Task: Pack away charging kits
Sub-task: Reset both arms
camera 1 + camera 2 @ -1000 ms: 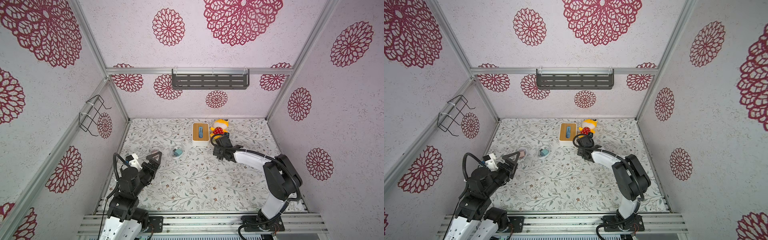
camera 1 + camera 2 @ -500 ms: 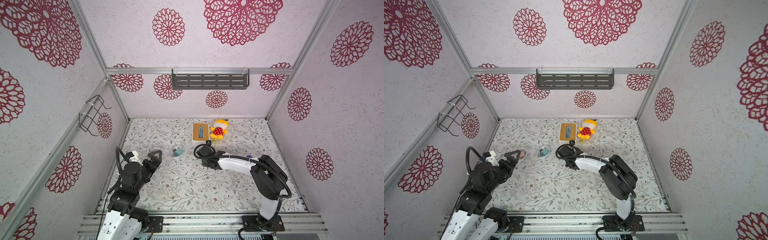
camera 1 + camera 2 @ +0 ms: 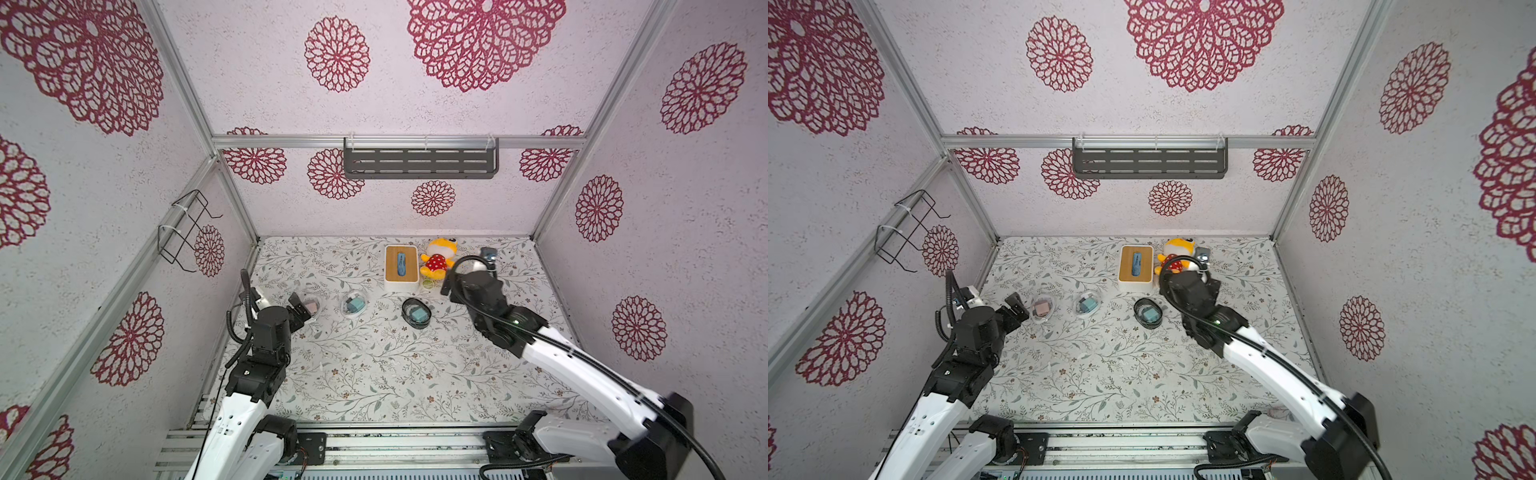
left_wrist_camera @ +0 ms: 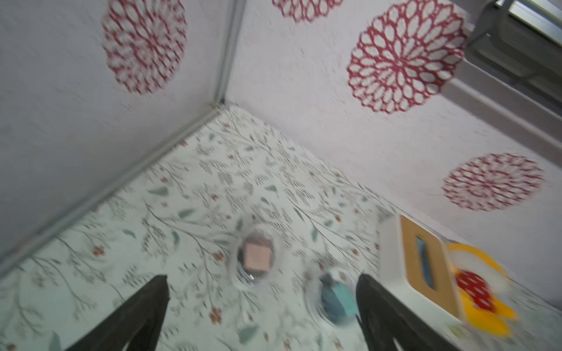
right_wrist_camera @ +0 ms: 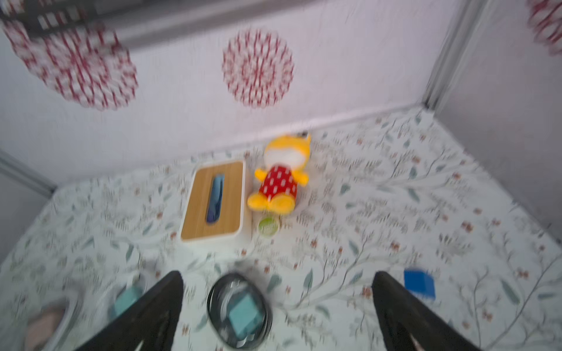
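Three charging kits lie in a row across the table point(image 3: 374, 374), each plug sitting with its cable in a small round dish. Seen in both top views from the table's middle, the pink kit point(image 3: 309, 307) is at 10 o'clock, the clear-dish teal kit point(image 3: 354, 305) at 11 o'clock and the dark-rimmed teal kit point(image 3: 417, 314) at 1 o'clock. The white box point(image 3: 401, 268) stands beyond them at 12 o'clock.

The left gripper point(image 4: 261, 276) hovers just beside the pink kit, jaws wide apart and empty. The right gripper point(image 5: 276, 273) is near the dark-rimmed kit, at its 1 o'clock, jaws likewise apart and holding nothing.

Plugs and cables look gathered. Whether any dish is closed cannot be told, and all three lie out on the table, so any stowing seems left to do.
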`<state>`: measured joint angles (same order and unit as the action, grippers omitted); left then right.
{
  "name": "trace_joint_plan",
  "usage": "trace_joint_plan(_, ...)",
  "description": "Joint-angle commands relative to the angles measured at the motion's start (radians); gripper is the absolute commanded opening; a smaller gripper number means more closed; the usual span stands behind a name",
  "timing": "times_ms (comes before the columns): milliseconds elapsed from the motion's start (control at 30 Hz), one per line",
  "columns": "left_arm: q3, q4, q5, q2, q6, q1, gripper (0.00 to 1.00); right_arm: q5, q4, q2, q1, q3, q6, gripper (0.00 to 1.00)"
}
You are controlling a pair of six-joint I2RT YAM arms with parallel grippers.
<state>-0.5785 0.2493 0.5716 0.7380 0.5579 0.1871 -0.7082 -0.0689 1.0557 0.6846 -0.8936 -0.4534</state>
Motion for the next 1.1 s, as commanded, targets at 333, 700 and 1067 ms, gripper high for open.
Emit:
trace_joint_plan(333,0.405,-1.087,0.223,0.369,-0.387,-0.169,0.98,0.135,0.949,0.123,-0.429,0.632,0.417,0.99)
trace_joint_plan(700,0.266,-1.076,-0.264,0.574,-0.513,-0.196,0.98,0.26,1.131,0.429,-0.619,0.586,0.387,0.97)
trace_joint_plan(1067,0.229,-1.278,-0.327,0.82,-0.355,-0.347,0.98,0.318,1.292,0.482,-0.612,0.652,0.418,0.99)
